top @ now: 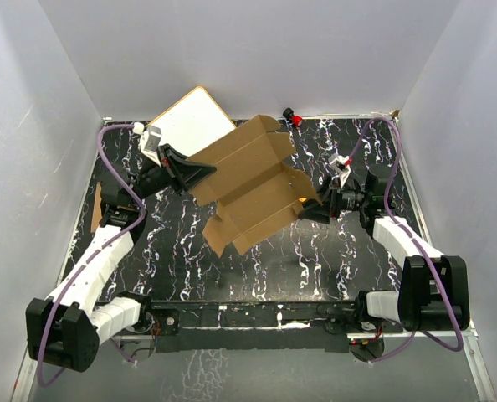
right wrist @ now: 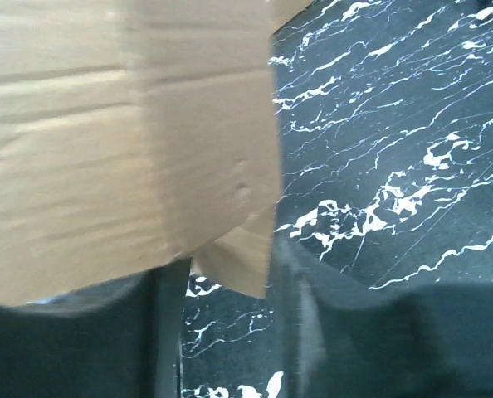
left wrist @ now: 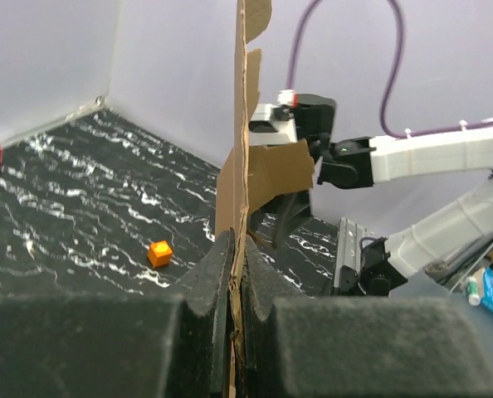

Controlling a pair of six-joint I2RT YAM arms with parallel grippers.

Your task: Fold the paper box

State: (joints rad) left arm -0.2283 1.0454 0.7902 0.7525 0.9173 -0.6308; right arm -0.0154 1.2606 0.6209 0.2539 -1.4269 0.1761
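Observation:
The paper box (top: 253,180) is a broad brown cardboard sheet with flaps, held tilted above the black marbled table. My left gripper (top: 205,173) is shut on its left edge. In the left wrist view the sheet (left wrist: 245,124) stands edge-on, pinched between the pads of that gripper (left wrist: 238,265). My right gripper (top: 309,211) is at the sheet's right edge. In the right wrist view the right gripper (right wrist: 230,307) is open, its fingers apart, and a corner of a cardboard flap (right wrist: 238,257) hangs between them; this view is blurred.
A white board with a tan rim (top: 190,121) leans at the back left. Another small brown carton (top: 96,209) lies by the left wall. A small orange cube (left wrist: 159,253) sits on the table under the sheet. A red object (top: 294,117) lies at the back edge.

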